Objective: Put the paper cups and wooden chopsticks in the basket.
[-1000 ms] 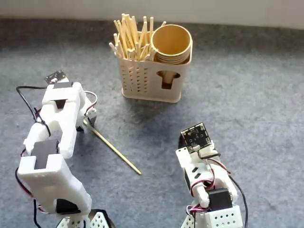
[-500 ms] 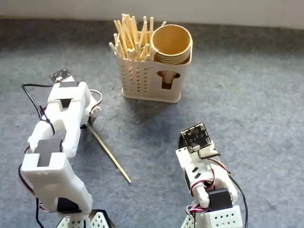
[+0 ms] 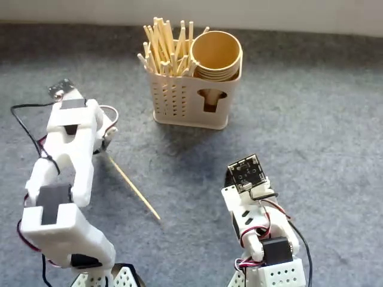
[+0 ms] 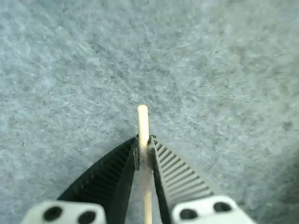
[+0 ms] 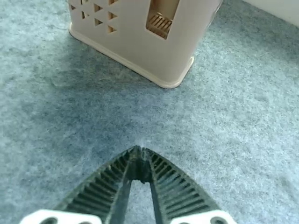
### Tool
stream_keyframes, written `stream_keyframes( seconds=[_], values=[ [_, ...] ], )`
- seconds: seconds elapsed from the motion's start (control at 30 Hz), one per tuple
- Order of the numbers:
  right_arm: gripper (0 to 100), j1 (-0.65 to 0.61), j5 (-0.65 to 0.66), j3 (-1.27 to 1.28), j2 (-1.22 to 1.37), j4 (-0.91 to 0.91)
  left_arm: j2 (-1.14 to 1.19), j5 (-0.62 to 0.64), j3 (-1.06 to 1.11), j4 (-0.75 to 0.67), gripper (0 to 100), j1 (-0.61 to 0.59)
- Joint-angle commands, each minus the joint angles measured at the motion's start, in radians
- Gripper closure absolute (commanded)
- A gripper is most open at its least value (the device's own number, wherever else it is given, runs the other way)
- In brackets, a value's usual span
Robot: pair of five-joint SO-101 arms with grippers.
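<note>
A cream basket (image 3: 191, 98) stands at the back of the grey carpet, with several wooden chopsticks (image 3: 164, 48) bunched in its left part and stacked paper cups (image 3: 216, 55) in its right part. One more chopstick (image 3: 133, 188) runs slantwise over the carpet left of centre. My left gripper (image 3: 108, 142) is shut on its upper end; in the left wrist view the stick (image 4: 143, 122) pokes out past the closed fingertips (image 4: 144, 142). My right gripper (image 5: 137, 163) is shut on nothing, low over the carpet in front of the basket (image 5: 140, 32).
Grey carpet covers the whole table, with open room to the right of the basket and between the two arms. A pale wall strip runs along the far edge. A black cable (image 3: 24, 128) loops beside the left arm.
My left gripper has swung left with the chopstick in it. The stick's free end has shifted left and slightly back.
</note>
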Motion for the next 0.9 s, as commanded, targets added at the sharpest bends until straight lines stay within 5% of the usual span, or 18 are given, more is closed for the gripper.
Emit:
stream_keyframes(
  seconds=[0.0,0.33,0.87],
  values=[
    [99.2,-0.007,0.014,0.076,-0.012,-0.03,-0.11,0.012,-0.01,0.005,99,0.013],
    [99.2,-0.007,0.014,0.076,-0.012,-0.03,-0.286,0.011,-0.001,0.124,99,0.035],
    [99.2,-0.007,0.014,0.076,-0.012,-0.03,-0.605,0.005,0.002,0.124,99,0.035]
  ],
)
